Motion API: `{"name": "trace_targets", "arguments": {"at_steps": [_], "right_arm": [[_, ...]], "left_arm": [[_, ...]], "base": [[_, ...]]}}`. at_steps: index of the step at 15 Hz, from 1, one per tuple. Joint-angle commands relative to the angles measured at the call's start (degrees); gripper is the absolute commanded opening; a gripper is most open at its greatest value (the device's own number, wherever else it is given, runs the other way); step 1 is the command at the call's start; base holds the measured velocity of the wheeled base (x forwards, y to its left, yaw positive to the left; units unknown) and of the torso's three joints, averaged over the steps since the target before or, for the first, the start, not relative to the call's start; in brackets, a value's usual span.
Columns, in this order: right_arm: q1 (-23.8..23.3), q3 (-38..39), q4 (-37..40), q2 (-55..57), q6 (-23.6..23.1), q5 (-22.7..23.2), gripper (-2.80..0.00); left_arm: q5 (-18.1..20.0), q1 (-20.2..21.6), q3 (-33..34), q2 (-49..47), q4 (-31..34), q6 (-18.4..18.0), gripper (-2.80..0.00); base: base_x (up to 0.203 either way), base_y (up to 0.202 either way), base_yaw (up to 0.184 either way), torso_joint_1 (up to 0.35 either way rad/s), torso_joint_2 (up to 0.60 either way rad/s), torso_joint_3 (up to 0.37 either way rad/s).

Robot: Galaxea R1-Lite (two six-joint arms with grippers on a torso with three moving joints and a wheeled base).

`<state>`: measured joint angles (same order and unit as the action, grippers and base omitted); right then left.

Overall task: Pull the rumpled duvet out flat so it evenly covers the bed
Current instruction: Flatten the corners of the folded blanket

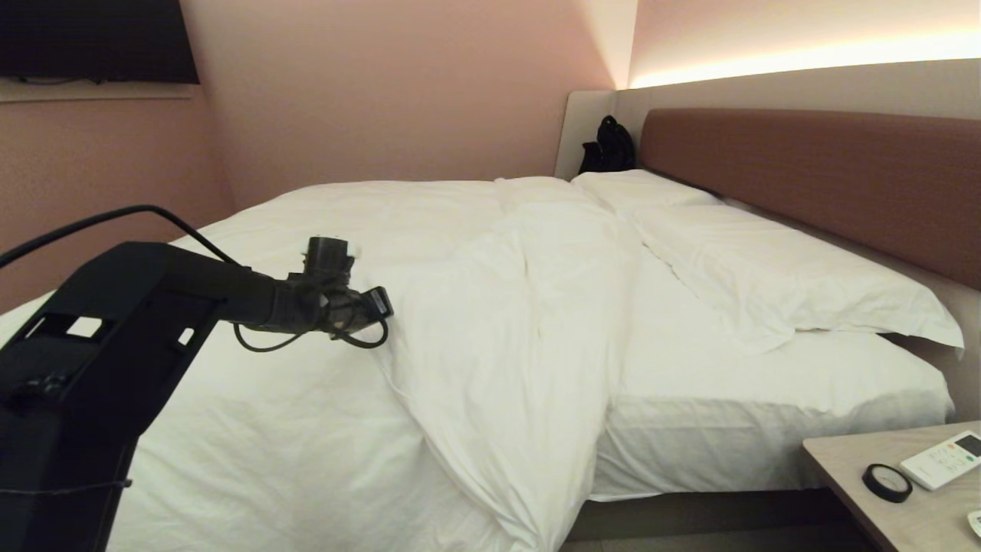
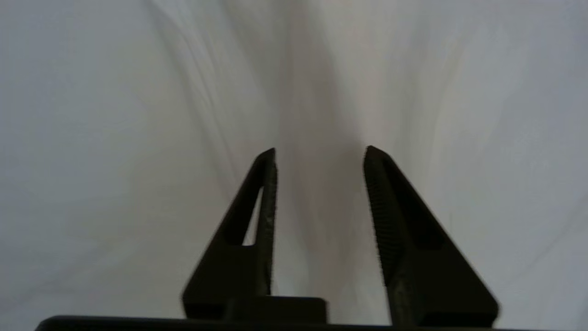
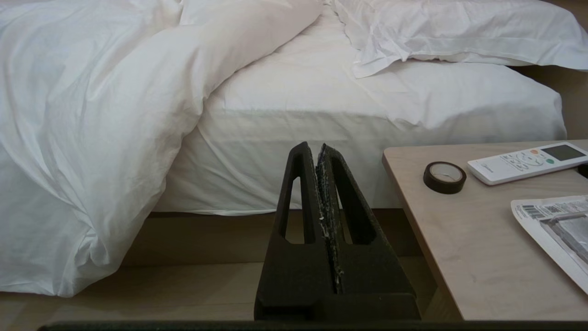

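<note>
Reaching over the duvet [image 1: 322,399], the left gripper [image 1: 379,303] hangs above its folded-back edge; toward the headboard [image 1: 812,176] from that edge, bare sheet lies exposed up to the pillows [image 1: 766,268]. Left wrist view: fingers [image 2: 264,220] parted, nothing between them, white duvet cloth just beyond. Right wrist view: right gripper [image 3: 318,151] closed and empty, low beside the bedside table [image 3: 459,248]; duvet corner hangs to the floor [image 3: 183,280], well clear of the table.

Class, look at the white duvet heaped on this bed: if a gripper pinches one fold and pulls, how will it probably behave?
The duvet is probably floppy: it drapes in soft folds over the bed edge, so only the pinched part may follow first. It looks puffy, likely light for its bulk. The left gripper, jaws apart over it, may slip off smooth cotton.
</note>
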<state>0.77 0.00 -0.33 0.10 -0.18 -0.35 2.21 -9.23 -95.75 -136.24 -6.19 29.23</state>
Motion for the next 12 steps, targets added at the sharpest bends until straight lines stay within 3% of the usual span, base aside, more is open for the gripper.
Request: {"name": "trace_targets", "arguments": {"at_steps": [1,5,7,9,12], "right_arm": [[0.02,0.00,-0.03,0.08,-0.08,0.00,-2.80],[0.02,0.00,-0.02,0.08,0.01,0.00,-2.80],[0.02,0.00,-0.02,0.08,-0.07,0.00,-2.80],[0.02,0.00,-0.02,0.08,-0.08,-0.09,-2.80],[0.02,0.00,-0.02,0.08,-0.02,-0.04,-2.80]], "left_arm": [[0.25,0.00,2.42,2.41,1.16,0.13,0.00],[0.84,-0.29,7.17,4.38,3.21,0.69,0.00],[3.96,-1.20,10.22,6.98,2.82,3.55,0.00],[9.50,-2.07,11.26,8.44,2.76,6.76,0.00],[10.03,-4.33,10.77,8.01,2.22,8.60,0.00]], "base": [[0.000,0.000,0.000,0.000,0.00,0.000],[0.000,0.000,0.000,0.000,0.00,0.000],[0.000,0.000,0.000,0.000,0.00,0.000],[0.000,0.000,0.000,0.000,0.00,0.000],[0.000,0.000,0.000,0.000,0.00,0.000]]}}
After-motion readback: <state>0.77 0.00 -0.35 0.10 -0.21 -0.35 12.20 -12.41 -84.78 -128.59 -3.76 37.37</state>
